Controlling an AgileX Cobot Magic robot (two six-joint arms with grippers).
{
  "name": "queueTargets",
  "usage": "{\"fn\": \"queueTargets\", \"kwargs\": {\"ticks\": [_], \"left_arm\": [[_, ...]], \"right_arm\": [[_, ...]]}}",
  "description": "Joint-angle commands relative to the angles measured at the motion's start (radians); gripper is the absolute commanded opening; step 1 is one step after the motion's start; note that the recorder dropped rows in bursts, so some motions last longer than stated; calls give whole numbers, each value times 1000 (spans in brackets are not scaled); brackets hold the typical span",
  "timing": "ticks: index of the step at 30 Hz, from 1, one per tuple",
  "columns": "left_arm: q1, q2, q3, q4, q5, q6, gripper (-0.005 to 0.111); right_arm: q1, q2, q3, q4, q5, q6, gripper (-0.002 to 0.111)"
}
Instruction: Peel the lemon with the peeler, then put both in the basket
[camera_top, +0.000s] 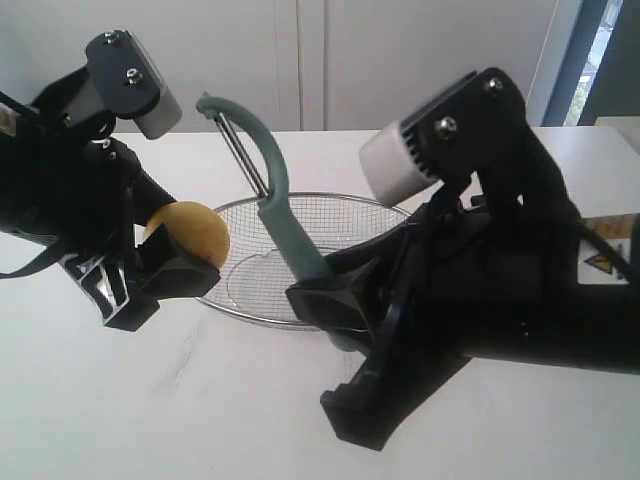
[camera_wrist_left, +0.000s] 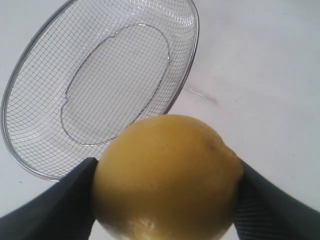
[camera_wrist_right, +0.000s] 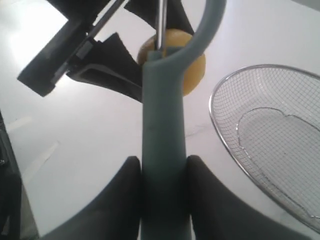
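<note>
The yellow lemon (camera_top: 190, 232) hangs above the table just left of the basket (camera_top: 355, 208), with my left gripper (camera_top: 165, 262) shut on it. In the left wrist view the lemon (camera_wrist_left: 167, 177) fills the space between both black fingers (camera_wrist_left: 60, 210), and the wire basket (camera_wrist_left: 40, 80) lies beyond it. My right gripper (camera_top: 335, 305) is shut on the teal handle of the peeler (camera_top: 280, 200), which stands nearly upright over the basket, blade head up. In the right wrist view the peeler (camera_wrist_right: 164, 130) points toward the lemon (camera_wrist_right: 192, 70) without touching it.
The white table (camera_top: 200, 400) carries the basket at its middle. The basket (camera_wrist_right: 270, 145) holds nothing. A white wall and a window edge (camera_top: 590, 50) stand behind the table. Both black arms crowd the space around the basket.
</note>
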Motion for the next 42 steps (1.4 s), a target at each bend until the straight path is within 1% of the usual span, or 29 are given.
{"fn": "queueTargets", "kwargs": {"ticks": [1, 4, 6, 11, 18, 24, 35, 42], "left_arm": [[3, -7, 3, -11, 4, -4, 0], [3, -7, 3, -11, 4, -4, 0], [3, -7, 3, -11, 4, -4, 0], [3, -7, 3, -11, 4, -4, 0], [3, -7, 3, -11, 7, -4, 0], [3, -7, 3, -11, 5, -4, 0], [3, -7, 3, -11, 5, -4, 0], [3, -7, 3, -11, 5, -4, 0]], "right_arm": [[-2, 3, -6, -243, -16, 195, 0], [-2, 31, -6, -383, -22, 328, 0], [-2, 56, -6, -425, -38, 355, 0], [-2, 141, -6, -445, -121, 359, 0], [-61, 264, -6, -447, -212, 365, 0], [-63, 323, -10, -445, -278, 393, 0], [1, 347, -11, -443, -300, 432, 0], [12, 347, -11, -441, -292, 456, 0]]}}
